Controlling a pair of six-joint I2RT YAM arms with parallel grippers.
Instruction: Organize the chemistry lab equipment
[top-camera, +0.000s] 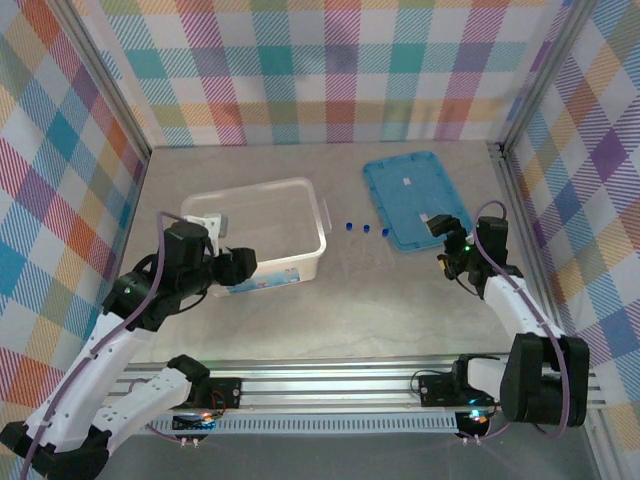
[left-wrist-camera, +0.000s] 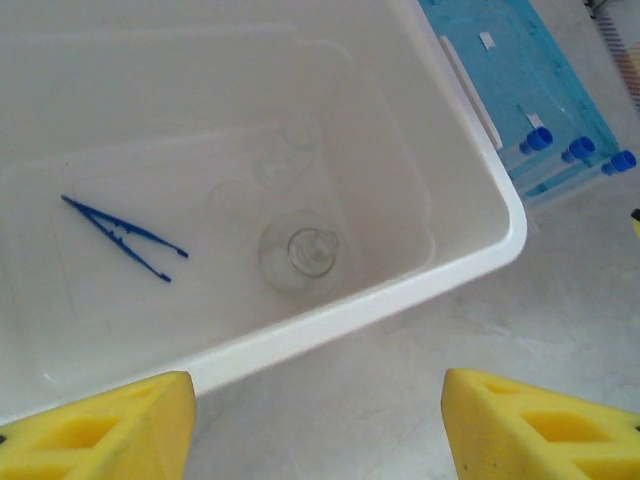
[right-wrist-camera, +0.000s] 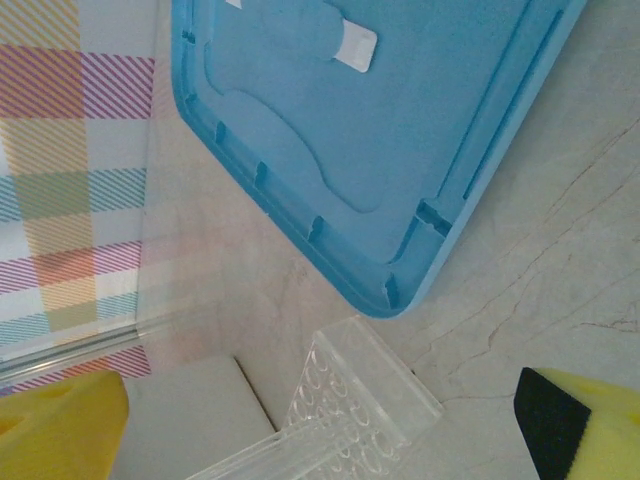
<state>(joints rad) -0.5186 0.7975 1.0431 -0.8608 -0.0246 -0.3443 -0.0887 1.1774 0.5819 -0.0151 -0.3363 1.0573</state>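
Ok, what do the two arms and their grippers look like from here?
The left arm and right arm have white links, black joint housings and a purple cable looped along each. A small green light glows near the right wrist. The left gripper and right gripper carry blocky yellow fingers; one right finger shows a black face.

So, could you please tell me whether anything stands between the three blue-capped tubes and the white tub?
Nothing visible does. The tubes stand in a clear rack between the tub and the blue lid; only the tub's wall must be cleared, and its top is open.
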